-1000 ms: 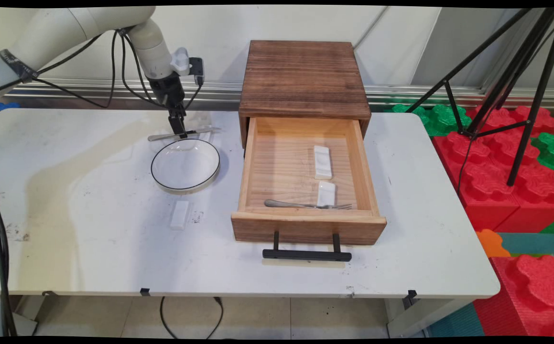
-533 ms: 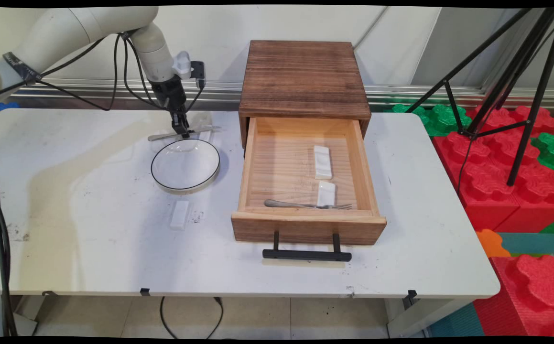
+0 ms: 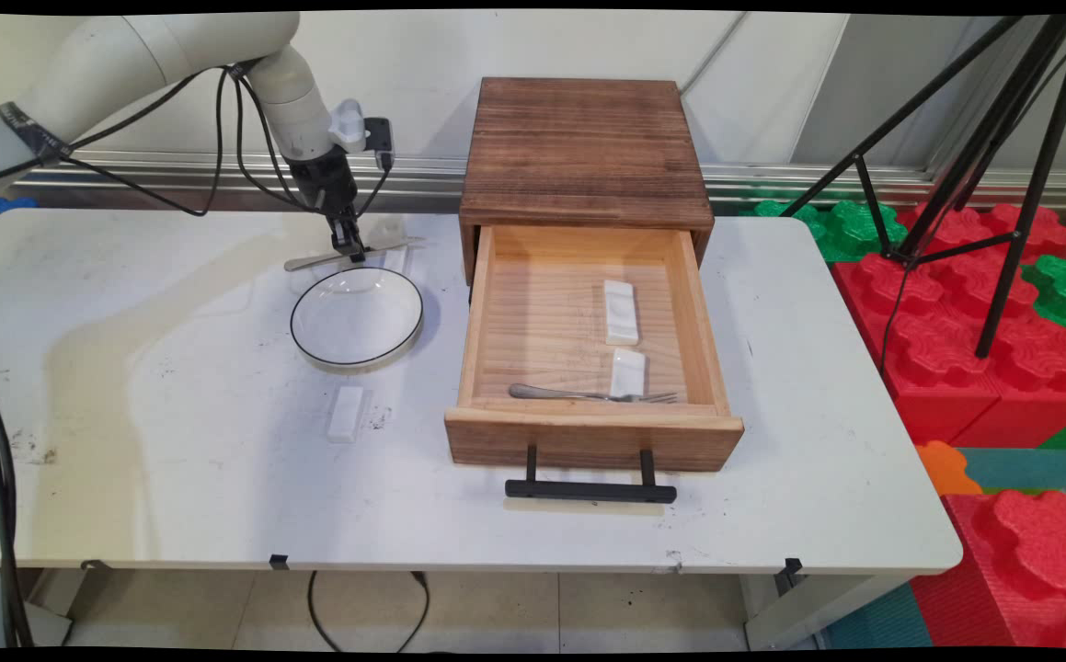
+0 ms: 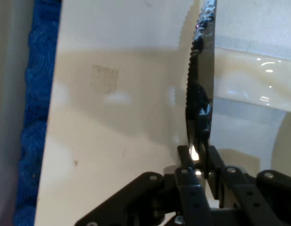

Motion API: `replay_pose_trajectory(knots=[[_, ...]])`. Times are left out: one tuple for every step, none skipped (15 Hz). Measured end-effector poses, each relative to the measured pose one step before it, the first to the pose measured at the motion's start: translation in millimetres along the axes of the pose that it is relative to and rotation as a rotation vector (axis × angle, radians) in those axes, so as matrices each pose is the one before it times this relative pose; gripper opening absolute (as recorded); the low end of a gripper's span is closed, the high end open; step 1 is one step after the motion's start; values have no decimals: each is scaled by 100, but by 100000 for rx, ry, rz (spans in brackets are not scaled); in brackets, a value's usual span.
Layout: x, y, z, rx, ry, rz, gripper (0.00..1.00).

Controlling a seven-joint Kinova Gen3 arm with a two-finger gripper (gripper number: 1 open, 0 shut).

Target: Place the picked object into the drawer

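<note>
My gripper [image 3: 349, 248] is shut on a metal knife [image 3: 312, 262], gripping it near the middle. The knife lies level, left to right, just behind the black-rimmed white plate [image 3: 298, 322] at the table's back left. In the hand view the knife's serrated blade [image 4: 200, 94] rises straight up from between my fingers [image 4: 198, 162], and the glossy white block lies to its right. That small white block [image 3: 395, 246] lies under the knife's right end.
A wooden cabinet [image 3: 585, 147] stands at the back centre, its drawer [image 3: 592, 439] pulled open, holding a fork [image 3: 578, 395] and two white blocks [image 3: 620, 312] [image 3: 627, 372]. Another white block [image 3: 346, 413] lies in front of the plate. A tripod [image 3: 974, 165] and red foam blocks [image 3: 956, 349] stand off the table's right.
The gripper has moved slightly down and closed on the knife. Nothing else has moved.
</note>
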Motion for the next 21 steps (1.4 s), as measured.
replay_pose_trajectory(knots=[[-150,23,-282,852,561,-1536,0],[-113,9,-323,971,607,-1726,0],[-148,27,-381,1064,532,-1540,0],[-87,21,-282,752,403,-1050,0],[-147,49,-420,1030,488,-1238,0],[-87,55,-436,969,547,-1079,0],[-203,128,-640,1243,724,-1283,0],[-210,175,-815,1381,944,-1396,0],[-223,178,-915,1509,951,-1322,0],[-109,148,-890,1482,915,-992,0],[-62,96,-633,1015,658,-626,0],[-96,160,-1018,1437,1131,-851,0],[-6,104,-709,960,810,-436,0],[34,158,-1105,1356,1247,-509,0],[106,195,-1341,1548,1597,-338,0],[169,181,-1377,1484,1732,-151,0],[222,175,-1172,1046,1586,66,0],[168,125,-770,636,1048,263,0],[324,211,-1163,870,1683,662,0],[255,162,-762,517,1174,534,0],[428,279,-1091,631,1751,916,0]])
